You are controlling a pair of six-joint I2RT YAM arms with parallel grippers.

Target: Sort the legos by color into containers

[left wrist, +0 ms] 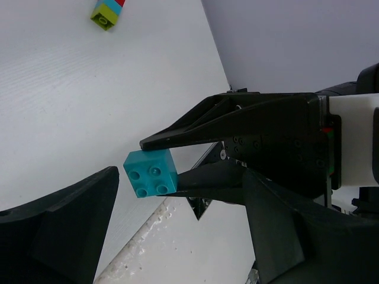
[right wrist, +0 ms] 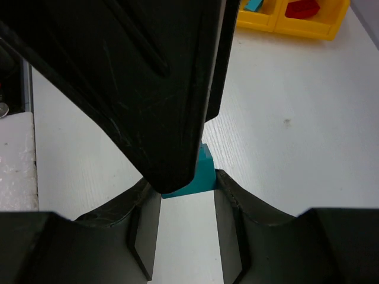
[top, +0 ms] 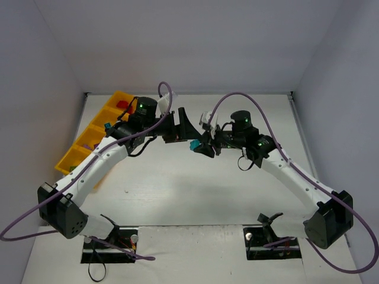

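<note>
A teal lego brick (top: 192,145) hangs above the table's middle, and my right gripper (top: 201,147) is shut on it. In the left wrist view the brick (left wrist: 150,172) sits at the tips of the right gripper's black fingers (left wrist: 237,124). It lies inside the wide gap of my open left gripper (left wrist: 180,180), close to one finger. In the right wrist view the brick (right wrist: 200,173) is pinched by my right gripper (right wrist: 186,192), partly hidden behind a left finger (right wrist: 148,77). The orange-yellow tray of containers (top: 81,149) lies at the far left.
A lime, teal and red stack (left wrist: 106,12) lies on the white table, beyond the left gripper. The tray (right wrist: 267,22) holds a red brick (right wrist: 302,9) and a teal piece (right wrist: 254,5). Grey walls close in the back and both sides.
</note>
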